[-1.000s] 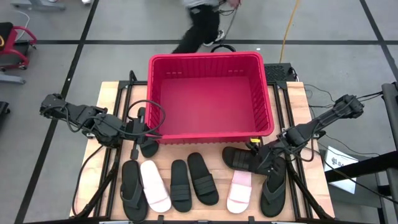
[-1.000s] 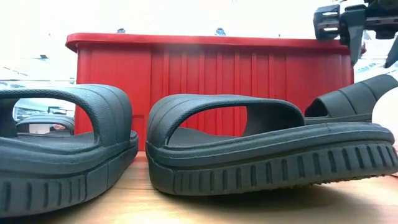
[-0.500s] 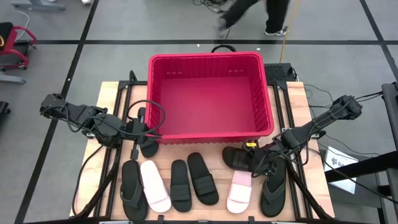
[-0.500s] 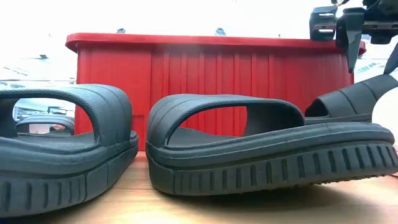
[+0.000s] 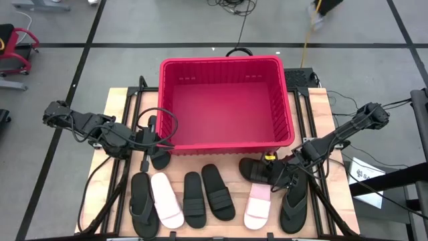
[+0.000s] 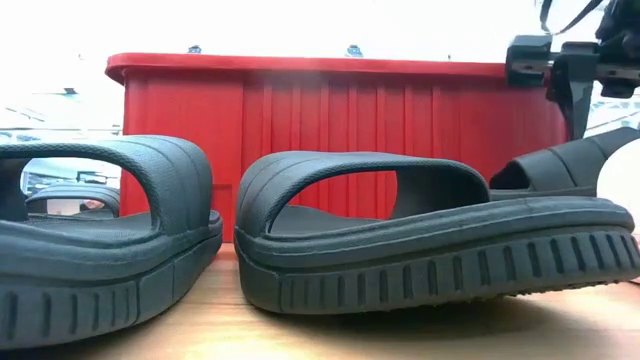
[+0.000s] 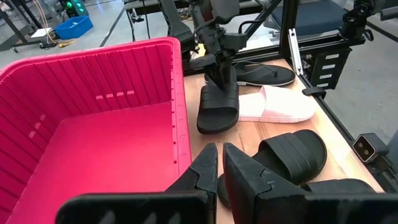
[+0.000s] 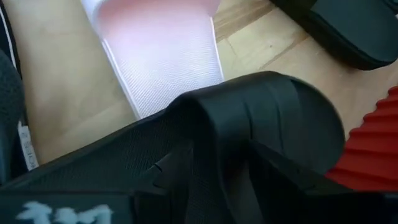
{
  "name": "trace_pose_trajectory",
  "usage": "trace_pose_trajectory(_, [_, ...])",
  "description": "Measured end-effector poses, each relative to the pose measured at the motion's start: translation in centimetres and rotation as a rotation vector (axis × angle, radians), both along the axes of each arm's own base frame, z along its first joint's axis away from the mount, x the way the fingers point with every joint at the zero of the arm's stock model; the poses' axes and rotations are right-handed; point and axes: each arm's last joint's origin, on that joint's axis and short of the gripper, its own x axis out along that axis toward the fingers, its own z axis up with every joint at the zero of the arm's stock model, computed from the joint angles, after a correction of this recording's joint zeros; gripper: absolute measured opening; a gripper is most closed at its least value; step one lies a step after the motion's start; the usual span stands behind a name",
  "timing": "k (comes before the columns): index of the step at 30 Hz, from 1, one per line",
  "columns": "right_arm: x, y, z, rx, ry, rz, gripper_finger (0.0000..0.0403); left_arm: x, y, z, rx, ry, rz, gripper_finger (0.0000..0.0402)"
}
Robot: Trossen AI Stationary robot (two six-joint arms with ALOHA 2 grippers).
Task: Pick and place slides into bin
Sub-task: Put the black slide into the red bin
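Right gripper hangs over a black slide — strap between its parted jaws — beside the bin.

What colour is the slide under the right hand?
Black: a wide-strap rubber slide; clearest in the high view.

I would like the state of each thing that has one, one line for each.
Bin: upright on the table, empty inside.
Left gripper: shut, holding nothing, beside the bin's front left corner.
Right gripper: open, down at a black slide.
Pink slide: flat on the table.
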Motion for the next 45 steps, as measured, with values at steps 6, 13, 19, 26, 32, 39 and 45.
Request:
trace_pose_trajectory(6, [0.4, -0.2, -0.8, -0.081, -0.120, -0.049, 0.0140, 0.0, 0.0, 0.0, 0.000, 0.000, 0.000, 0.0026])
trace_pose_trajectory(13, [0.4, -0.4, -1.9, -0.105, -0.178, -0.067, 0.0115, 0.0, 0.0, 0.0, 0.000, 0.000, -0.001, 0.0026])
trace_pose_trajectory(19, [0.2, -0.5, -2.4, -0.097, -0.183, -0.087, 0.0047, 0.0, 0.0, 0.0, 0.000, 0.000, -0.001, 0.0026])
trace_pose_trajectory(26, [0.4, -0.4, -2.2, -0.026, -0.195, -0.171, 0.0012, 0.0, 0.0, 0.0, 0.000, 0.000, 0.000, 0.0026])
trace_pose_trajectory(32, [0.4, -0.4, -2.0, 0.029, -0.195, -0.241, 0.0005, 0.0, 0.0, 0.0, 0.000, 0.000, 0.000, 0.0026])
trace_pose_trajectory(39, [1.1, 0.0, 0.8, 0.128, -0.276, -0.276, 0.0003, 0.0, 0.0, 0.0, 0.004, 0.001, -0.001, 0.0026])
trace_pose_trajectory(45, [1.4, 0.2, 2.6, 0.193, -0.306, -0.314, 0.0002, 0.0, 0.0, 0.0, 0.006, 0.002, -0.001, 0.0026])
